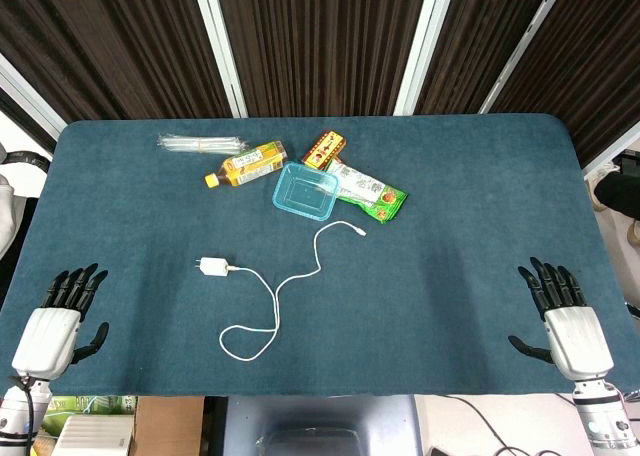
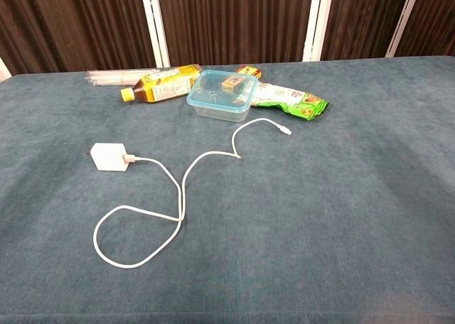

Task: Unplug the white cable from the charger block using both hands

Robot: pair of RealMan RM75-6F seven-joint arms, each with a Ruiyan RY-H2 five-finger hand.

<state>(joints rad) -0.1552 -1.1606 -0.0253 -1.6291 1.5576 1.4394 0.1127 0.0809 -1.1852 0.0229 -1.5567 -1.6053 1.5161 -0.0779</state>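
A small white charger block (image 1: pixel 211 267) (image 2: pixel 108 156) lies on the blue table left of centre. The white cable (image 1: pixel 272 310) (image 2: pixel 180 193) is plugged into its right side, loops toward the front edge, then snakes back to a free end near the clear container. My left hand (image 1: pixel 58 316) hovers over the front left corner with fingers spread and holds nothing. At the front right corner my right hand (image 1: pixel 564 315) hovers the same way, empty. Both hands are far from the charger. Neither hand shows in the chest view.
At the back of the table lie a clear plastic container (image 1: pixel 305 191) (image 2: pixel 222 94), a yellow bottle on its side (image 1: pixel 245 165) (image 2: pixel 160 83), a green snack packet (image 1: pixel 372 191) (image 2: pixel 291 99), a small red-yellow box (image 1: pixel 324 148) and a clear wrapped bundle (image 1: pixel 198 143).
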